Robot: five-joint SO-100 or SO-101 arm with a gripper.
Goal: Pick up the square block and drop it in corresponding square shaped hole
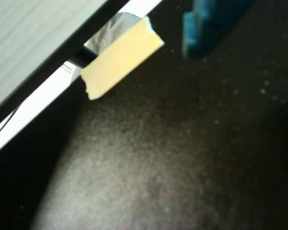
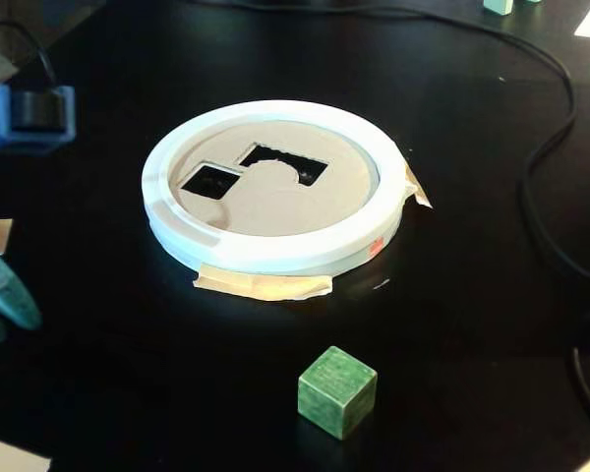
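- The task is at its start: the square block (image 2: pixel 336 390) sits alone on the black counter (image 2: pixel 472 324) near its front edge in the fixed view, untouched, with nothing gripping it
- The square shaped hole (image 2: pixel 209 181) is empty; it lies in the left part of the tan disc (image 2: pixel 275 202), beside a larger cutout with a curved notch (image 2: pixel 287 163), all framed by a white ring (image 2: pixel 275 256) taped down with tan tape (image 2: pixel 263 285)
- Everything is left to do: reach the block, grasp it, carry it to the ring and drop it through the small square opening
- The gripper cannot be judged: only teal parts (image 2: pixel 5 290) show at the left edge of the fixed view, and a blurred blue part (image 1: pixel 206 26) in the wrist view; I cannot tell how the jaws stand
- The wrist view shows bare counter, a piece of tan tape (image 1: pixel 120 57) and a white strip (image 1: pixel 33 110) along what looks like the counter's edge; the block is absent there
- Open room lies all round the block and between it and the ring
- A black cable (image 2: pixel 546 187) curls along the right side, well apart from the block; the raised ring rim will likely have to be cleared
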